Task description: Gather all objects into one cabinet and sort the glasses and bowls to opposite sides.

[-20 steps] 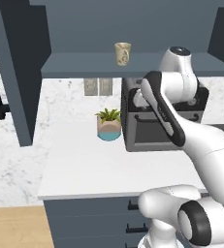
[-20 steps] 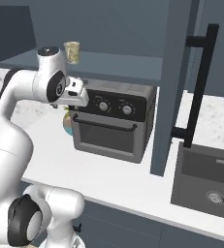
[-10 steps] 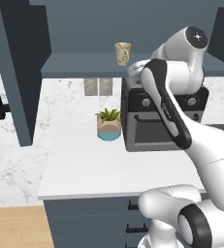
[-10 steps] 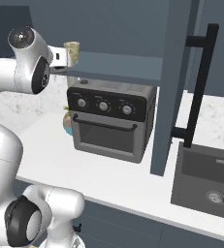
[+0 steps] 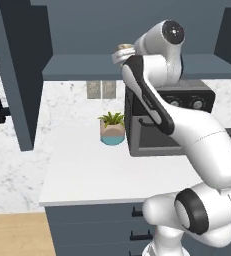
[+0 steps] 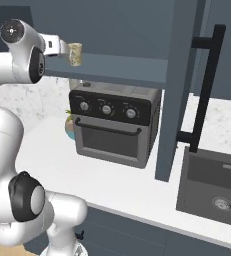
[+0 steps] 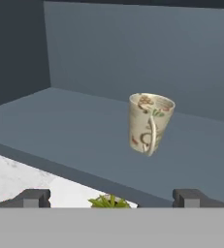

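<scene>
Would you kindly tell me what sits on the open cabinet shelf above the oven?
One beige patterned cup stands upright on the cabinet shelf. The shelf's far right end is hidden behind the open cabinet door.

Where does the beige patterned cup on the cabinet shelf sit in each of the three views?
Left base view: beige cup at top centre, mostly hidden behind the arm.
Right base view: upper left, on the shelf edge just beyond the end effector.
Hand view: right of centre, upright on the shelf.
Shared landmark: the potted plant.

A beige cup (image 7: 150, 123) stands upright on the slate-blue cabinet shelf (image 7: 60, 121).
</scene>
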